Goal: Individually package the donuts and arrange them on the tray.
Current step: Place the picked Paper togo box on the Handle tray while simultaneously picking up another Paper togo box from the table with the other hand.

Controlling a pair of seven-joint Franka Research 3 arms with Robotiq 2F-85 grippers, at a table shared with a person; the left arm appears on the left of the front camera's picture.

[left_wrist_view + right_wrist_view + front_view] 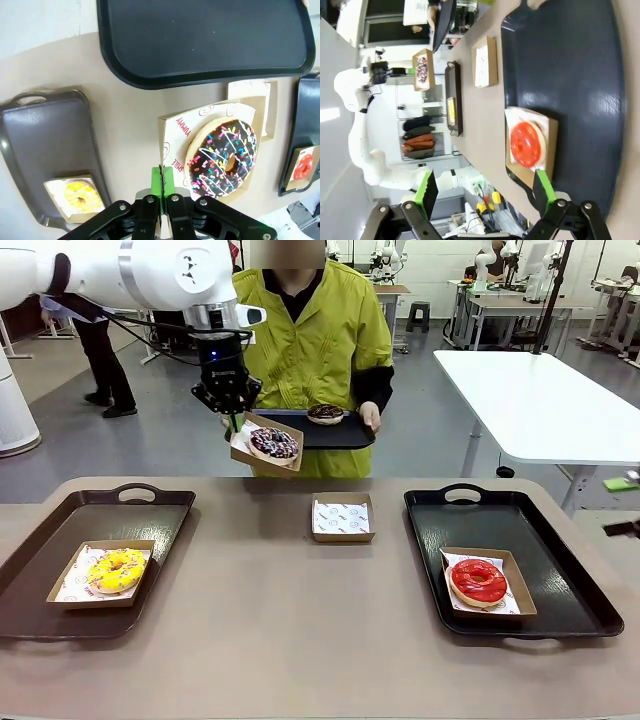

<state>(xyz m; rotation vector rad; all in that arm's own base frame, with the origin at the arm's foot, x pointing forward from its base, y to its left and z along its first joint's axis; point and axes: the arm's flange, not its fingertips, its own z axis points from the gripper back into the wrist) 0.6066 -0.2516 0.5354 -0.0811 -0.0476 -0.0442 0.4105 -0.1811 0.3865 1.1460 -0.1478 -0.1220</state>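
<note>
The left gripper (236, 420) (162, 180) has its green pads pressed together on the rim of a paper-lined cardboard box (285, 426) (175, 145), holding it in the air, tilted. In that box, just beside the fingertips, lies the dark chocolate donut (274, 443) (222, 157) with its sprinkles. Just beyond the gripper a person's hand (370, 417) holds a black serving tray (350, 432) (200, 40) carrying the brown chocolate donut (325, 414). Below and well apart from the gripper, the yellow donut (116, 570) (80, 194) sits boxed on the brown tray (60, 530) (45, 130), and a small lined box (342, 518) (250, 92) rests on the table.

The right gripper (485, 187) is spread wide, holding nothing. Ahead of its fingers, nearer one pad, the red donut (478, 581) (525, 144) lies boxed on the black table tray (560, 570) (580, 75).
</note>
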